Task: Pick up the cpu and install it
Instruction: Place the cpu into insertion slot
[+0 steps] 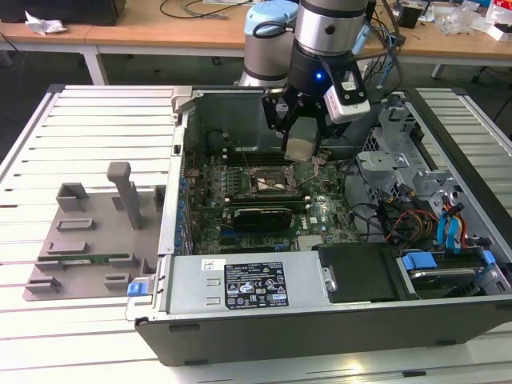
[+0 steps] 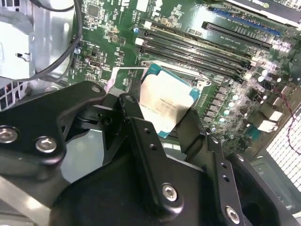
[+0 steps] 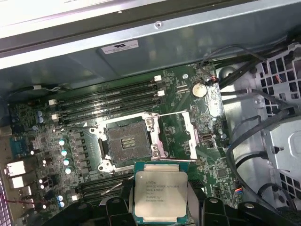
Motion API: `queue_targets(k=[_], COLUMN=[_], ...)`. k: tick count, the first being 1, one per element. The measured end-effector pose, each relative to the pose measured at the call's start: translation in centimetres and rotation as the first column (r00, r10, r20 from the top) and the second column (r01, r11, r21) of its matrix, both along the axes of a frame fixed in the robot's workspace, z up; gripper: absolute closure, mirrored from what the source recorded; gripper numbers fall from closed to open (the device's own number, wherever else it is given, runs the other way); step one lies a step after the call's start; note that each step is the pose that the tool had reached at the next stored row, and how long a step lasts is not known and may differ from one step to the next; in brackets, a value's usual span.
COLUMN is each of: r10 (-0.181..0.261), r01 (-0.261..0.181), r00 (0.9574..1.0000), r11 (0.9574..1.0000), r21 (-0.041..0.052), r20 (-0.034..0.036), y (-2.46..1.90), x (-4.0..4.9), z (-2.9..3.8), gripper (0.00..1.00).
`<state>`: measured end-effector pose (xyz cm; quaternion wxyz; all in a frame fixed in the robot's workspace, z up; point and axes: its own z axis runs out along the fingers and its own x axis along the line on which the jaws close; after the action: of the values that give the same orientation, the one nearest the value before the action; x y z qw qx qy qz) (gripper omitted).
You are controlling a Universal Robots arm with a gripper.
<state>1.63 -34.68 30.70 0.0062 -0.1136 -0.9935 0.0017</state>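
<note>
My gripper [image 1: 302, 142] hangs above the open computer case [image 1: 320, 320], shut on the cpu [image 1: 302, 149], a small square chip with a pale silver-grey top. In both wrist views the cpu [image 2: 165, 104] [image 3: 158, 195] sits between the black fingers [image 2: 136, 125], lifted above the green motherboard [image 3: 94, 117]. The cpu socket [image 3: 127, 143] lies open on the board just beyond the chip, its metal frame [image 3: 188, 136] swung aside and its contact field bare. In the exterior view the socket [image 1: 268, 182] is below and slightly to the exterior view's left of the gripper.
Memory slots [image 3: 113, 96] run beside the socket. A black card [image 1: 258, 216] and the power supply [image 1: 248, 288] sit nearer the case's front. Cables and drive bays [image 1: 432, 216] crowd the exterior view's right. A grey fixture tray [image 1: 88, 240] lies on the table at the exterior view's left.
</note>
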Motion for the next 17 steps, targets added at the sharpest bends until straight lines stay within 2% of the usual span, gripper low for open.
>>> queue_targets(k=[3,5,9,11,14,17], r10=[-0.056,-0.104,-0.146,-0.189,-0.215,-0.269], r01=[0.056,0.104,0.146,0.189,0.215,0.269], r00=[0.9985,0.9946,0.9892,0.9819,0.9767,0.9632], r11=[0.9985,0.9946,0.9892,0.9819,0.9767,0.9632], r21=[-0.0015,-0.0026,-0.0034,-0.0046,-0.0054,-0.0060], r20=[0.0000,0.0001,0.0002,0.0004,0.0006,0.0007], y=[0.00,0.00,0.00,0.00,0.00,0.00], x=[0.00,0.00,0.00,0.00,0.00,0.00], z=[0.00,0.00,0.00,0.00,0.00,-0.01], gripper=[0.45,0.45,0.45,0.45,0.45,0.45])
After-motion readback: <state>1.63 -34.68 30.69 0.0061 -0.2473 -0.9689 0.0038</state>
